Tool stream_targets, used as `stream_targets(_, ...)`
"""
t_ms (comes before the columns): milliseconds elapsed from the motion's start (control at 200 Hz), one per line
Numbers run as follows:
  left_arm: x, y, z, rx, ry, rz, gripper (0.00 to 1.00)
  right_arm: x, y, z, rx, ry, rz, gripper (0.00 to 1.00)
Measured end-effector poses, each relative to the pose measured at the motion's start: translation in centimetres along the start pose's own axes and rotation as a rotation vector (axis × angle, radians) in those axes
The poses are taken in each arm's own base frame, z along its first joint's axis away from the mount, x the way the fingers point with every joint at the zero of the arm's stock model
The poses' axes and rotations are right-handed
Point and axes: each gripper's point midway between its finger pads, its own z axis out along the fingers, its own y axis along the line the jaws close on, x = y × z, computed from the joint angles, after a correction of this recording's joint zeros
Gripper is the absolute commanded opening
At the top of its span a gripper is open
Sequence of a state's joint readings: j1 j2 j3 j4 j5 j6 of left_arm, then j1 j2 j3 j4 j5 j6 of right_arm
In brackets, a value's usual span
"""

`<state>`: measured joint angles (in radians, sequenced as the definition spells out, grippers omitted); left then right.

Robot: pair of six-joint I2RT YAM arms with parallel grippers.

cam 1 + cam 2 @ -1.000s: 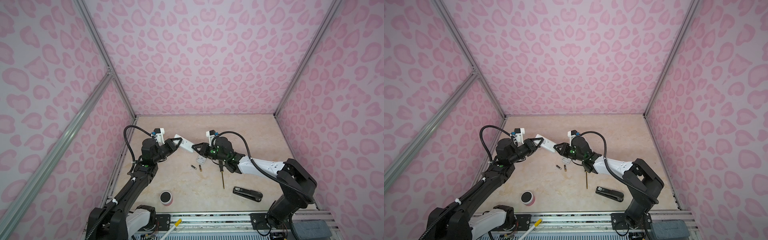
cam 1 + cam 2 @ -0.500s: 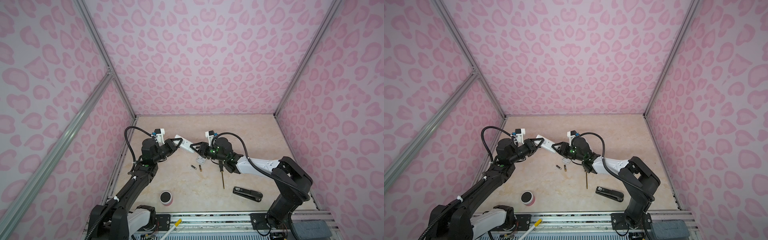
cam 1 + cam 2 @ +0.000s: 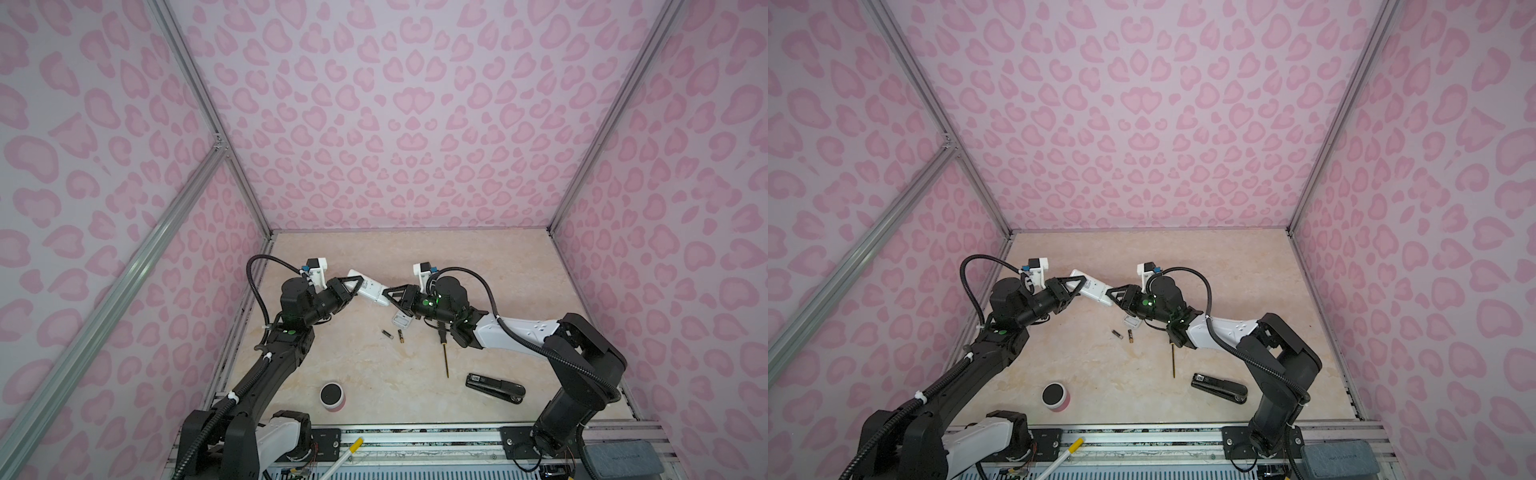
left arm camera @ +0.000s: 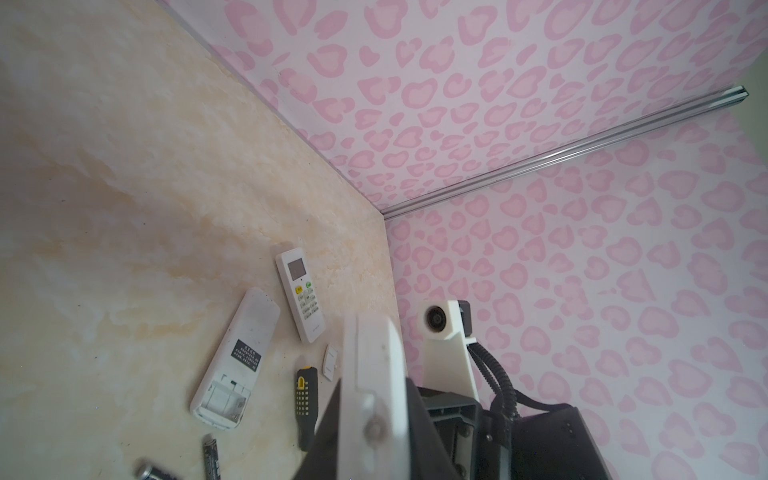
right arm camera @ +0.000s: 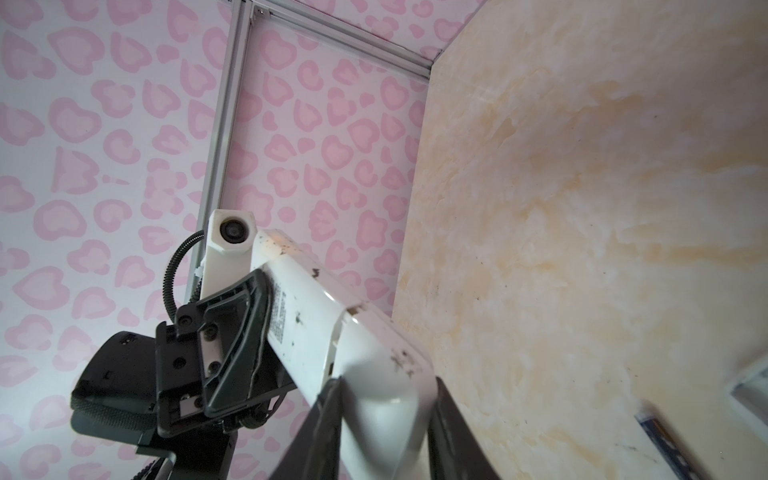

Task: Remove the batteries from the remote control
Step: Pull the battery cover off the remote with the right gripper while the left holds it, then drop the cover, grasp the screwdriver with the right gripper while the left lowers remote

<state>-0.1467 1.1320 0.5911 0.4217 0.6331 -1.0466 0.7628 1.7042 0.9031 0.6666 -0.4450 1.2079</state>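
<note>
Two short dark batteries with gold bands (image 3: 387,334) lie on the beige marble-look tabletop (image 3: 353,365) between the arms, one slanted, one roughly front-to-back. They're near a flat white remote (image 4: 232,357) whose open bay looks empty, mostly hidden under the right gripper (image 3: 386,294) from above. The left gripper (image 3: 355,286) is clamped on a long white remote (image 3: 372,293) held up crosswise; its far end sits between the right fingers (image 5: 322,432), can't tell if they're squeezing.
</note>
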Motion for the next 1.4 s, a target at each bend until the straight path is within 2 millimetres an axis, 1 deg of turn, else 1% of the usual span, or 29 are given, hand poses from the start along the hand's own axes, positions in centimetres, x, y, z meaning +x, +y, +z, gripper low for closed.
stream_targets(65, 0.1, 0.2, -0.1, -0.002, 0.005, -0.004, 0.04, 0.1, -0.3, 0.0, 0.009, 0.004, 0.003, 0.39)
stream_targets(200, 0.1, 0.5, -0.2, -0.006, 0.006, -0.009, 0.04, 0.3, -0.4, -0.1, 0.009, 0.01, 0.004, 0.22)
stream_targets(250, -0.1, 0.7, -0.3, -0.01, 0.002, -0.007, 0.04, 0.2, -0.4, -0.1, 0.007, 0.009, 0.005, 0.18)
stream_targets(350, -0.1, 1.2, -0.4, -0.022, -0.001, -0.012, 0.04, 0.1, 0.1, -0.2, -0.009, 0.005, -0.001, 0.16)
stream_targets(500, 0.2, 2.2, -0.3, -0.039, 0.003, -0.025, 0.04, 0.2, 0.1, -0.2, -0.003, 0.015, 0.002, 0.12)
stream_targets(610, 0.4, 2.9, -0.2, -0.052, 0.011, -0.033, 0.04, 0.1, 0.4, 0.0, -0.012, 0.016, -0.007, 0.1)
stream_targets(735, 0.5, 3.4, -0.2, -0.064, 0.017, -0.036, 0.04, 0.1, 0.1, 0.4, -0.019, 0.017, -0.006, 0.07)
stream_targets(895, 0.5, 4.4, -0.1, -0.083, 0.022, -0.052, 0.04, 0.0, -0.3, 1.1, -0.028, 0.021, 0.004, 0.01)
stream_targets(1005, 0.6, 5.8, -0.4, -0.103, 0.032, -0.082, 0.04, 0.0, -0.7, 1.4, -0.024, 0.035, 0.01, 0.0)
stream_targets(1050, 0.5, 6.4, -0.7, -0.108, 0.031, -0.096, 0.04, -0.3, -1.0, 1.5, -0.015, 0.032, 0.013, 0.0)
stream_targets(1180, 0.5, 8.9, -1.5, -0.152, 0.025, -0.138, 0.04, -1.5, -2.0, 1.8, 0.02, 0.02, 0.004, 0.0)
stream_targets(1285, 1.4, 10.7, -1.6, -0.183, 0.049, -0.161, 0.04, -2.7, -3.1, 2.6, 0.072, 0.023, -0.036, 0.0)
stream_targets(1400, 2.9, 13.1, -1.6, -0.238, 0.095, -0.192, 0.04, -4.3, -5.2, 4.5, 0.202, 0.037, -0.152, 0.0)
